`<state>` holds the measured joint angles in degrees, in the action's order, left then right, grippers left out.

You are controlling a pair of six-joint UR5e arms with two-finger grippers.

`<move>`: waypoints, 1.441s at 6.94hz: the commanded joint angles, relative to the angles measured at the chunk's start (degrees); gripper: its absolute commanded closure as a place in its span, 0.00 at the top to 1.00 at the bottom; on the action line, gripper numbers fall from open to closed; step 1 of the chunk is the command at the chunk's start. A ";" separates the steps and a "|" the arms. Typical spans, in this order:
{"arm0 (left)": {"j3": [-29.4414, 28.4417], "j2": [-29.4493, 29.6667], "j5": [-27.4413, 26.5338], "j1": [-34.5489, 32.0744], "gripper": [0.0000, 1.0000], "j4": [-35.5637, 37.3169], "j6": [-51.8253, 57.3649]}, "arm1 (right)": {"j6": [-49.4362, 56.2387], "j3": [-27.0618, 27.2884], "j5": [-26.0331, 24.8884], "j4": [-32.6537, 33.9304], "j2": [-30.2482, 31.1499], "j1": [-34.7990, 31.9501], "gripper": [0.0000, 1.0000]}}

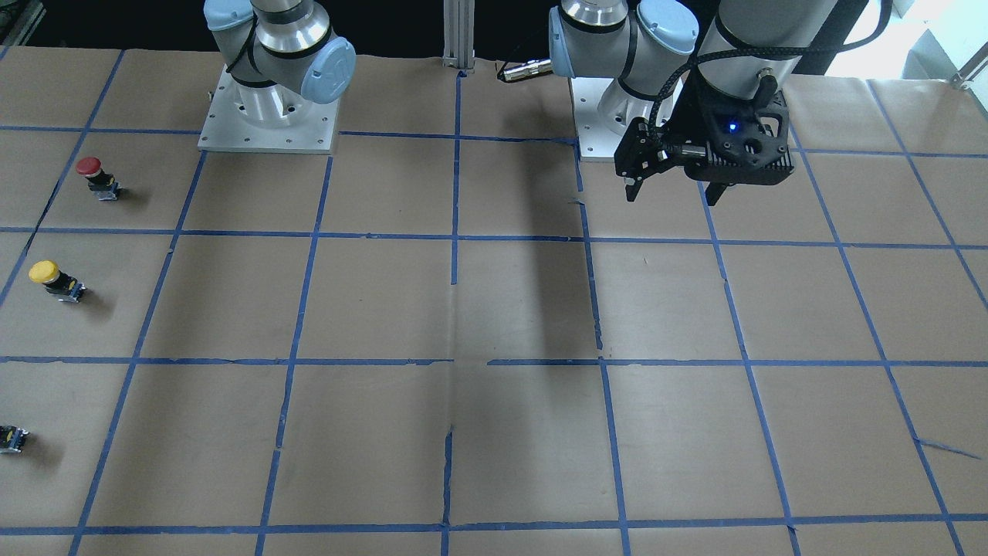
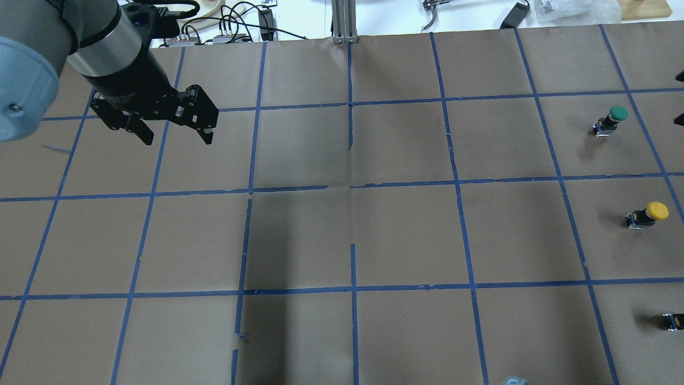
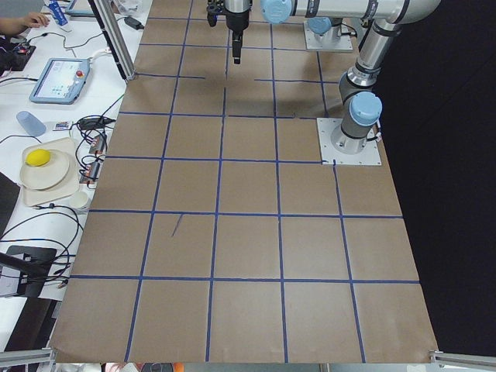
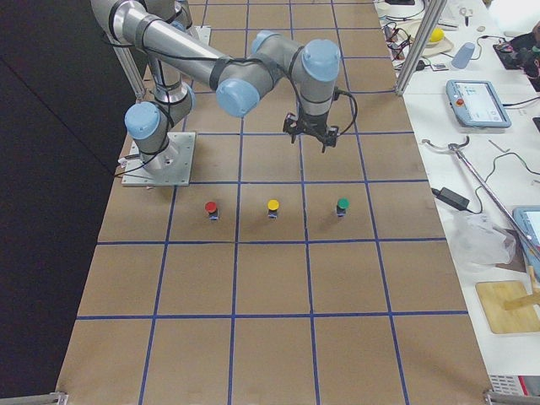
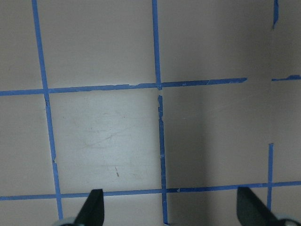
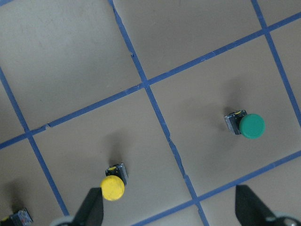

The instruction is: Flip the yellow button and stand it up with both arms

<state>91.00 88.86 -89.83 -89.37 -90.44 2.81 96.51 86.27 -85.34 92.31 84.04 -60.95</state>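
The yellow button (image 1: 48,278) stands cap up on the brown paper near the table's right end. It also shows in the overhead view (image 2: 647,214), the exterior right view (image 4: 272,207) and the right wrist view (image 6: 113,186). My right gripper (image 6: 171,212) is open and empty, high above the paper, with the yellow button just inside its left fingertip (image 6: 93,207); it also shows in the exterior right view (image 4: 310,139). My left gripper (image 2: 173,136) is open and empty, hanging high over the left half of the table (image 1: 670,185), far from the button.
A red button (image 1: 94,176) stands one square nearer my base. A green button (image 2: 611,119) stands one square farther out; it also shows in the right wrist view (image 6: 248,125). Blue tape lines divide the paper into squares. The arm bases (image 1: 266,116) sit on the robot's side.
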 commanded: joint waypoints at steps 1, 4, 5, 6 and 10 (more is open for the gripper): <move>-0.03 0.08 0.09 0.07 0.99 0.00 -0.09 | -22.71 -2.07 0.87 -8.24 2.97 -11.08 1.00; 0.06 0.08 0.09 0.07 0.99 0.00 0.00 | -58.35 -3.65 1.32 -11.98 3.85 -26.20 1.00; 0.49 0.00 0.09 0.07 0.99 0.00 -0.09 | -62.98 -3.66 -1.55 -11.89 3.68 -29.02 1.00; 0.24 -0.09 0.09 0.07 0.99 0.00 -0.09 | -71.64 -3.66 -4.89 -11.37 3.59 -32.09 1.00; 0.58 -0.18 0.09 0.07 0.99 0.00 -0.09 | -97.73 -3.74 -8.26 -4.02 2.98 -35.82 1.00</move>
<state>91.43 88.70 -89.74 -89.30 -90.40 2.73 2.55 82.62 -93.55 84.38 87.27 -96.50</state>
